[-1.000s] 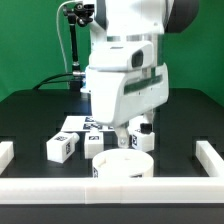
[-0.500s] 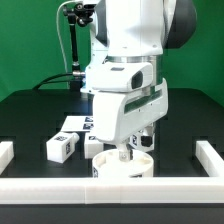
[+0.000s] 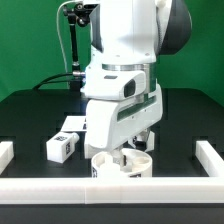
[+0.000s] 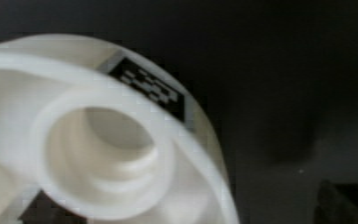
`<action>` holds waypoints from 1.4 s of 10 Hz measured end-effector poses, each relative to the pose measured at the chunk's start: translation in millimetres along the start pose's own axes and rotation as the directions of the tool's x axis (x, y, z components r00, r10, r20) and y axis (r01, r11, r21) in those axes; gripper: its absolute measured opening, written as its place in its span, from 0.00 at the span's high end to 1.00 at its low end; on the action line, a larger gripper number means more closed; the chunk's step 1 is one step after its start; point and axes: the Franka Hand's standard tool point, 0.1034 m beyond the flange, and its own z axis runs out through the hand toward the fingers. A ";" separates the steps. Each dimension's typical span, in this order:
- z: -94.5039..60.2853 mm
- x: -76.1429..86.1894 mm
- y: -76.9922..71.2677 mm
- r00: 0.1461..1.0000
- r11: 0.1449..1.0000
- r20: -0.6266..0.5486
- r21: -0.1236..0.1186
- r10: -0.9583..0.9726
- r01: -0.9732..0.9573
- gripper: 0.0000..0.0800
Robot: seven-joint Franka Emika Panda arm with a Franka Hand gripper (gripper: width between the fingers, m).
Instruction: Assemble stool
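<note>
Counted on black table: one round seat (image 3: 120, 172), one leg block (image 3: 62, 147) in clear view, one marker board (image 3: 70, 125), one robot arm (image 3: 125, 50).

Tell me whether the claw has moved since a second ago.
Yes. The claw has dropped lower, toward the round seat, which sits unmoved by the front rail.

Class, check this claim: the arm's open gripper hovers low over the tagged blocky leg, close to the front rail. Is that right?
No. The open gripper hovers low over the round seat, not the leg, close to the front rail. The exterior view shows it.
</note>
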 end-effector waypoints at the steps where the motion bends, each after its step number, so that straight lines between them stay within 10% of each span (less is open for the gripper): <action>1: -0.6 1.1 0.6 1.000 1.000 -0.003 -0.004 -0.001 0.001 0.30; 3: -0.2 0.8 0.3 1.000 1.000 -0.003 -0.003 -0.001 0.001 0.47; 5: -0.2 0.9 0.3 1.000 1.000 -0.002 -0.003 -0.001 0.001 0.88; 14: -0.1 13.5 -6.5 1.000 1.000 -0.005 0.003 -0.011 0.011 0.96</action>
